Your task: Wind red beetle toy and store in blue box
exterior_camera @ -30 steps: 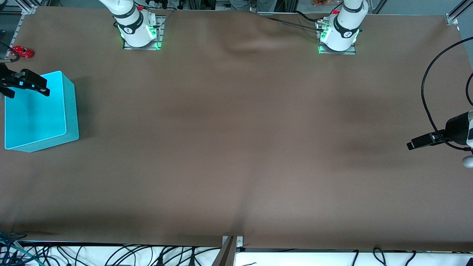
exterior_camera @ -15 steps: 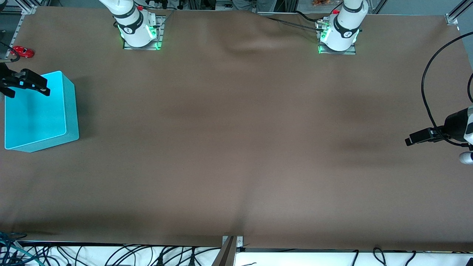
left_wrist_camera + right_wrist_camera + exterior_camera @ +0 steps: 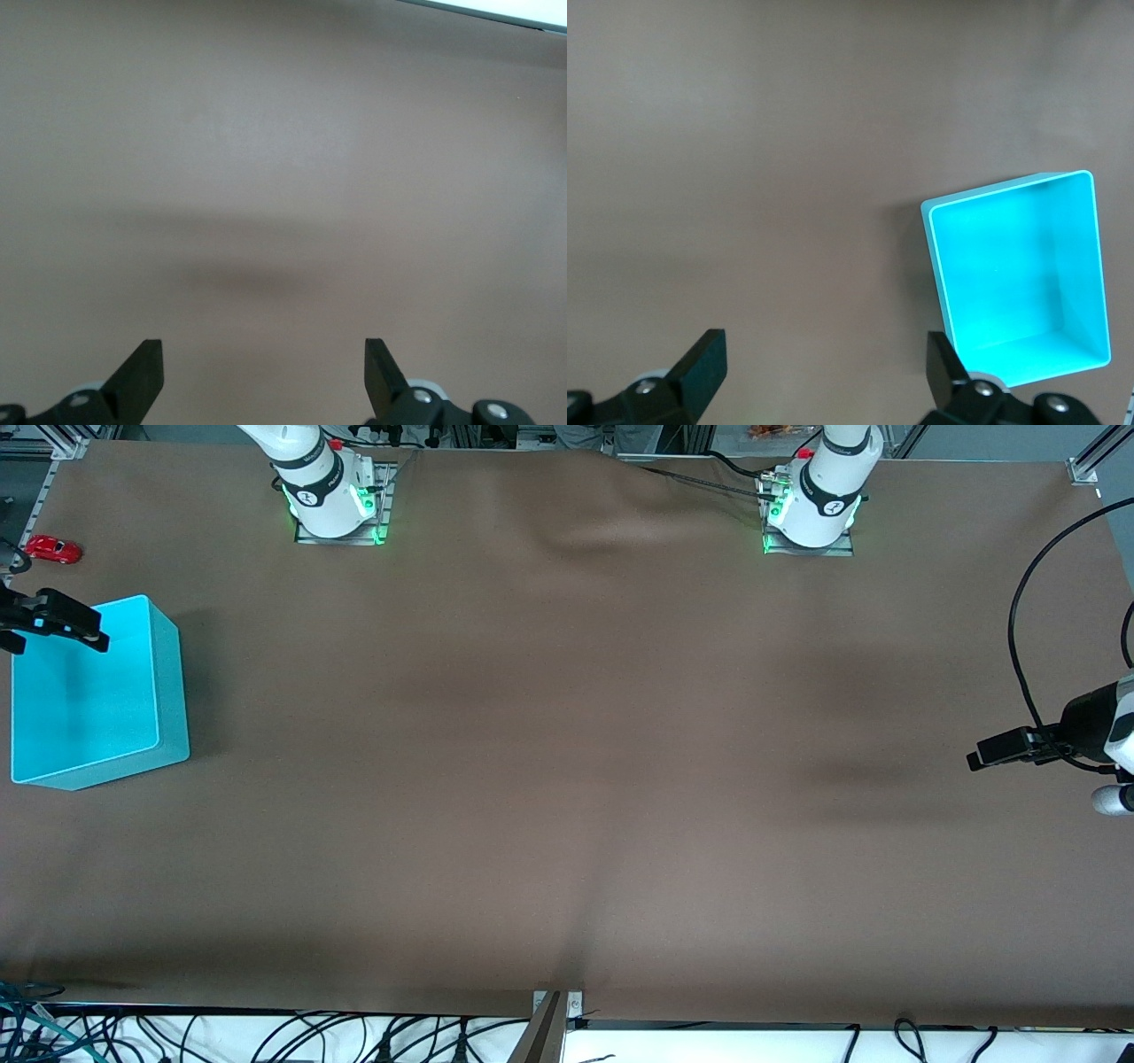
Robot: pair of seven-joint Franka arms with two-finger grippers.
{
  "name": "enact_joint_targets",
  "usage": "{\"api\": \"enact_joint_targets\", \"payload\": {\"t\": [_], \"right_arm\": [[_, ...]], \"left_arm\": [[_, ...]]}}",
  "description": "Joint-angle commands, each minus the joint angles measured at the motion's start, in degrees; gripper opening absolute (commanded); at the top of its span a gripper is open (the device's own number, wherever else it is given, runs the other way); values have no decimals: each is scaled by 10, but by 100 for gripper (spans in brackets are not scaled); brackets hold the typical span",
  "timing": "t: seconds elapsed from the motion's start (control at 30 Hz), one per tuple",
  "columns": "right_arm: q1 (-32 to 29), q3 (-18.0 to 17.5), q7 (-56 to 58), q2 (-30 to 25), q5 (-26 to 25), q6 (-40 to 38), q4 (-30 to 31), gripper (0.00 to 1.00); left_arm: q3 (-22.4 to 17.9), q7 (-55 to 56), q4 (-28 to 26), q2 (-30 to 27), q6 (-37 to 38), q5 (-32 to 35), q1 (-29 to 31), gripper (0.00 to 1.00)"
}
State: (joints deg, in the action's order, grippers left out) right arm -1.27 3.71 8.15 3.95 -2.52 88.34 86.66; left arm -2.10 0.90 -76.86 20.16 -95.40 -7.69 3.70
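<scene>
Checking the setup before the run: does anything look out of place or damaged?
Nothing damaged. The red beetle toy sits upright near the table edge, apart from the empty blue box. Table cover shows a wrinkle.

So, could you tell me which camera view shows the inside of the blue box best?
The right wrist view: it looks at a slant into the blue box, showing its bare floor and the inside of two walls. The front view shows the box partly covered by the right gripper. The left wrist view shows only the table.

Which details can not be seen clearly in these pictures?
- Red beetle toy: front view only, too small to show any winding part.
- Right gripper: its arm is cut off by the front view's edge, over the blue box.
- Left gripper: fingers overlap in the front view.
</scene>
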Motion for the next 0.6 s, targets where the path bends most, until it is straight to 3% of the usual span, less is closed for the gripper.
{"api": "enact_joint_targets", "payload": {"t": [0.0,0.23,0.4,0.57], "right_arm": [[-1,6,-6,2,0,-14,-11,100],[-4,24,-3,1,-6,-19,-12,100],[-5,75,5,0,-8,-20,-11,100],[-7,97,-3,-10,-22,-21,-11,100]], "left_arm": [[-2,-9,5,-6,13,9,-11,100],[-3,-9,24,-6,13,11,-17,100],[-3,-7,27,-6,13,10,-23,100],[-4,-7,27,-6,13,10,-24,100]]}}
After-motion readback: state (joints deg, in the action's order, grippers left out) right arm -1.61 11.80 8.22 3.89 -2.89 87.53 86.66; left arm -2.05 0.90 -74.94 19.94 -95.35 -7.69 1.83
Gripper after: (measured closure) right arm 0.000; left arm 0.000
